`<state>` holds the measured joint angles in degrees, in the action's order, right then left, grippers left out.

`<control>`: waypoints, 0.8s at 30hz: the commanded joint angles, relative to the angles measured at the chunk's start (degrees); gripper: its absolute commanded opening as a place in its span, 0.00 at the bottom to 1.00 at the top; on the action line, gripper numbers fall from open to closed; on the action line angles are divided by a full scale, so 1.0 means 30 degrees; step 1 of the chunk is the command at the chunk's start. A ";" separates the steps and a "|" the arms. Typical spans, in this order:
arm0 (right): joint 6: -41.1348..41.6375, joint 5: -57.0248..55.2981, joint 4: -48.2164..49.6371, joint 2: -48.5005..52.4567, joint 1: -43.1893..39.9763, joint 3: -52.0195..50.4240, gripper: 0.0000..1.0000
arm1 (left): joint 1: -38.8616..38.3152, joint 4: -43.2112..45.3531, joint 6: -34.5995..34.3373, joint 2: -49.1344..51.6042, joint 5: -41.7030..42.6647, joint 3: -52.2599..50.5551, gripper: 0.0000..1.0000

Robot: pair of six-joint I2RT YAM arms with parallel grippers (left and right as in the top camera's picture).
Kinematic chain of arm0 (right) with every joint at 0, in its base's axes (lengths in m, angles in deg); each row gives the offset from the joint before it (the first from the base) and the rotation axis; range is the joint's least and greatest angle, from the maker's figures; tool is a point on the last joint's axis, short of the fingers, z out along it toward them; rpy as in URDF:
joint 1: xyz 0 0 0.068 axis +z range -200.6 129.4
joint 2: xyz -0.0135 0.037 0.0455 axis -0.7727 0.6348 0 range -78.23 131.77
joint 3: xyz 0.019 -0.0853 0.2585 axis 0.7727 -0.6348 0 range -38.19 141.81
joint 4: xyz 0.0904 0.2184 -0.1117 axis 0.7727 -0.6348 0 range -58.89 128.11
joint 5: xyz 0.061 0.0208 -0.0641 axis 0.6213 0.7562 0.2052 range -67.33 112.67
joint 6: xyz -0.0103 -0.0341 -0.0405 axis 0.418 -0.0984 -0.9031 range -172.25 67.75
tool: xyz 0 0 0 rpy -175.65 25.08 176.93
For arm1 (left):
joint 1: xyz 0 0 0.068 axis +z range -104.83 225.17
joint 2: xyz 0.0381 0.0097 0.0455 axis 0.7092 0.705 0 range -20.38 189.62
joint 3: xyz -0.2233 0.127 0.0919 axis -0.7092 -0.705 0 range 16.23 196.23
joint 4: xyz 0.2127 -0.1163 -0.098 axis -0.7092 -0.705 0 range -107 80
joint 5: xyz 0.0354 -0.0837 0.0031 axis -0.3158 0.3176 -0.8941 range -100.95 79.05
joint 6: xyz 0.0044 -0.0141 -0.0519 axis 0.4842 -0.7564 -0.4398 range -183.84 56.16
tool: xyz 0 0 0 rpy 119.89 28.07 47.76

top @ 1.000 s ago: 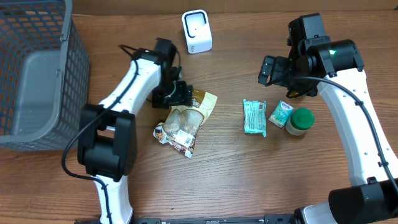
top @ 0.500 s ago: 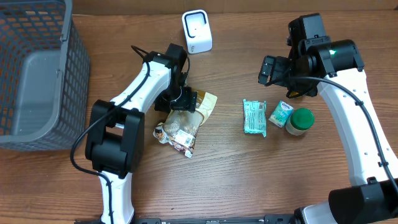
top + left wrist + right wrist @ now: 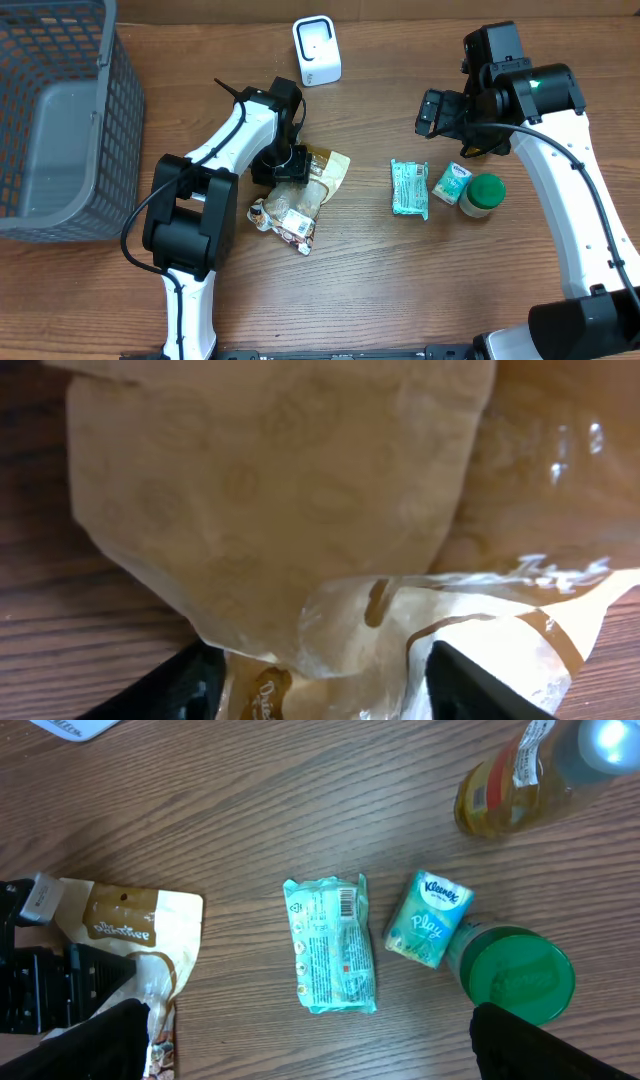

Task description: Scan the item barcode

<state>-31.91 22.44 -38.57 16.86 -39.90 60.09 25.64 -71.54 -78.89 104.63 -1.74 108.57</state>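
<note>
Little is done yet, by my reading: the snack bag (image 3: 305, 190) lies flat on the desk (image 3: 400, 290), well apart from the white scanner (image 3: 316, 50); gripping, lifting and showing its barcode all remain; the left fingers (image 3: 180, 685) straddle the bag's brown end, film between them, but whether they pinch it I cannot tell; the right fingers (image 3: 90, 1040) hang spread wide and empty, well away.

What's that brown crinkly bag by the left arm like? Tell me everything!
The snack bag is a shiny plastic pouch, tan with brown print at one end and see-through further down. It lies flat and wrinkled on the wooden table, left of the middle. The fingers of the left gripper straddle its printed end.
</note>
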 commanded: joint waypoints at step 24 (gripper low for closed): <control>-0.0087 0.0051 0.0036 -0.0277 0.0036 0.0117 1.00 | 0.0503 -0.0699 0.0787 -0.0627 0.2346 0.1974 0.14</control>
<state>-31.94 22.46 -38.62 16.86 -39.90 60.09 26.21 -73.11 -78.80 104.63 1.15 110.86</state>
